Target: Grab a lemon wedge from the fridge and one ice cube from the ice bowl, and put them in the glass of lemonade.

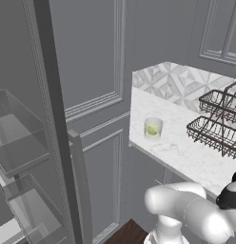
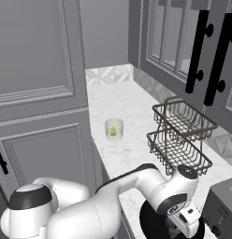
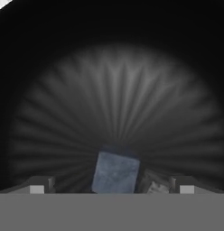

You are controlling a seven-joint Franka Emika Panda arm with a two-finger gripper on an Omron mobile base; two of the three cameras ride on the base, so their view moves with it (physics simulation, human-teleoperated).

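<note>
Here, ice cube [image 3: 115, 173] tilted, between spread fingers [image 3: 37, 186], upright glass of lemonade [image 2: 114, 129].

Both base views are evenly lit and sharp; the hand view is dark, vignetted at its edges.

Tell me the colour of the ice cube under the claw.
Pale blue-grey ice cube, clearest in the hand view.

A: Where's the glass of lemonade [image 2: 114, 129]?
B: Upright on the marble tabletop [image 2: 127, 112], near its front edge. A small yellow-green lemon wedge [image 2: 112, 132] sits inside.
A: And the ice?
B: A bluish ice cube [image 3: 115, 173] lies in the dark ribbed ice bowl [image 3: 114, 99], at six o'clock in the hand view.
A: The fridge [image 1: 29, 143]?
B: Door open, clear bins showing.
</note>
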